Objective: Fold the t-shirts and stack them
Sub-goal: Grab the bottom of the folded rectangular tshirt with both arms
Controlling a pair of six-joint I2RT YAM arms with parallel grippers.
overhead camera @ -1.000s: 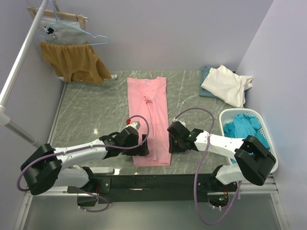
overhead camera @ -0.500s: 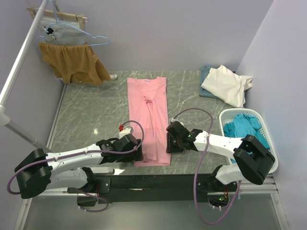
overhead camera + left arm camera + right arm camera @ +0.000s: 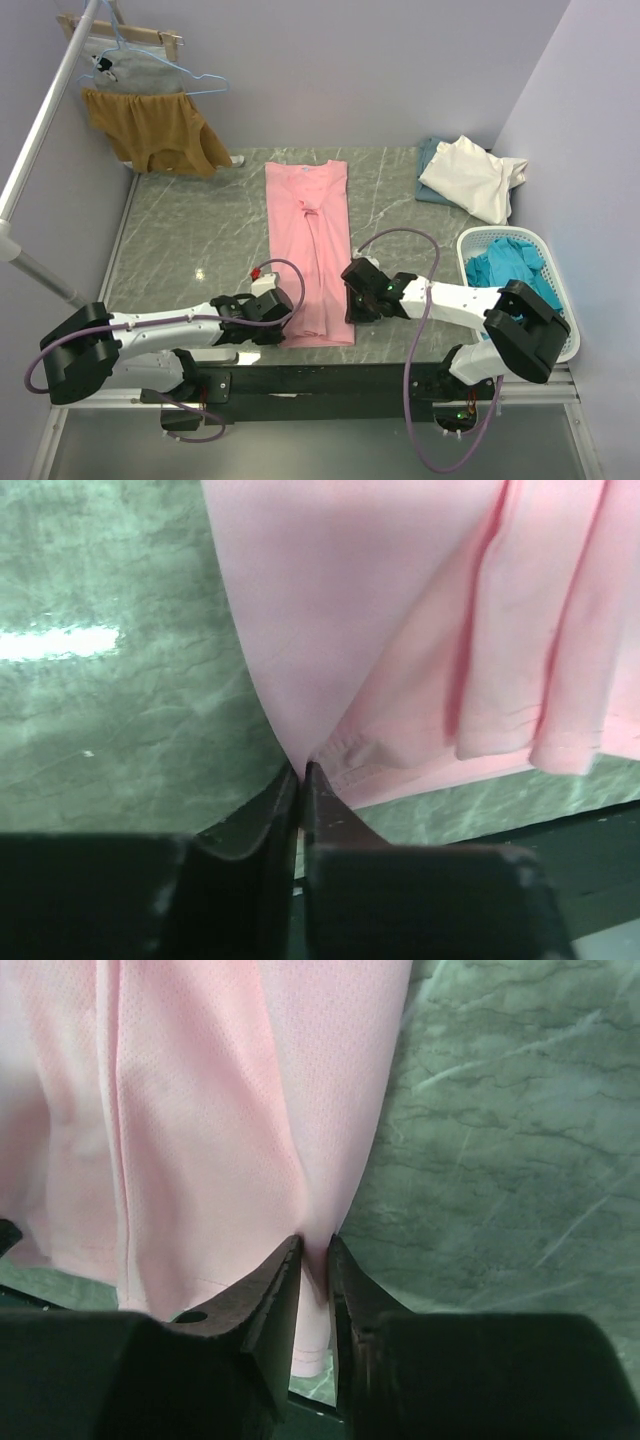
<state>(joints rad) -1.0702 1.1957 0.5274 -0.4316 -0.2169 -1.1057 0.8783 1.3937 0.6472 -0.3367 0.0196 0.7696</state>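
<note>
At the near edge of the desk [image 3: 190, 230], the left fingers [image 3: 286, 788] are clenched on the near-left hem corner of the pink t-shirt [image 3: 308, 230]. The right fingers [image 3: 285, 1275] pinch its near-right edge. It lies folded narrow, lengthwise at mid-desk. To the right, teal t-shirts [image 3: 505, 265] fill a basket [image 3: 480, 232]. Farther back, a cream-white t-shirt [image 3: 470, 175] lies on a grey-blue t-shirt [image 3: 430, 152].
</note>
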